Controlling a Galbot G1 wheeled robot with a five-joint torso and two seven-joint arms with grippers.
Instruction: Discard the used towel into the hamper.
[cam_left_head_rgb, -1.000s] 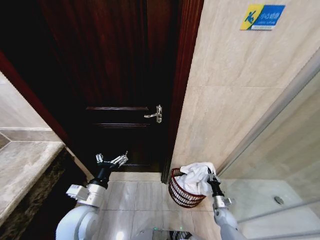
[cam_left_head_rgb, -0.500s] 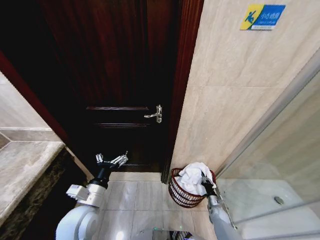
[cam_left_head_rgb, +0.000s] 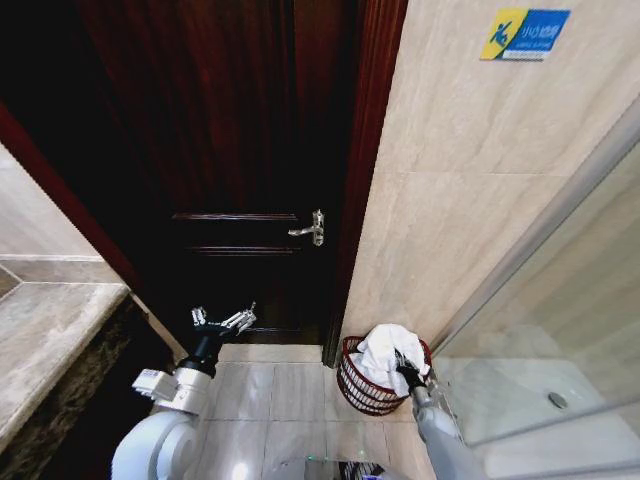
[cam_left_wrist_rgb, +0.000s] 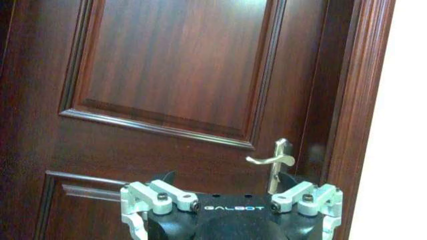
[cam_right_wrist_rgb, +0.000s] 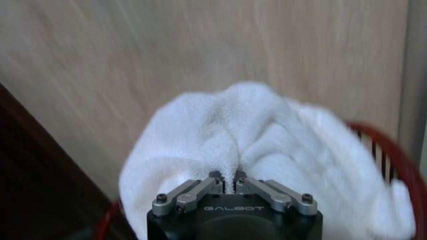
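Note:
The white towel (cam_left_head_rgb: 385, 352) is bunched up and rests in the reddish-brown wire hamper (cam_left_head_rgb: 362, 392), which stands on the floor against the beige wall beside the door frame. My right gripper (cam_left_head_rgb: 406, 372) is at the hamper's rim, shut on a fold of the towel (cam_right_wrist_rgb: 267, 150); the hamper's red rim (cam_right_wrist_rgb: 393, 155) curves behind the cloth. My left gripper (cam_left_head_rgb: 224, 320) hangs in front of the dark door, open and holding nothing.
A dark wooden door (cam_left_head_rgb: 230, 150) with a silver lever handle (cam_left_head_rgb: 310, 229) fills the wall ahead. A stone counter (cam_left_head_rgb: 45, 330) lies at the left. A glass shower partition (cam_left_head_rgb: 560, 330) runs along the right. Pale floor tiles (cam_left_head_rgb: 270, 385) lie between.
My right gripper has moved left and down with the towel, which now sits lower inside the hamper. The left arm has stayed still.

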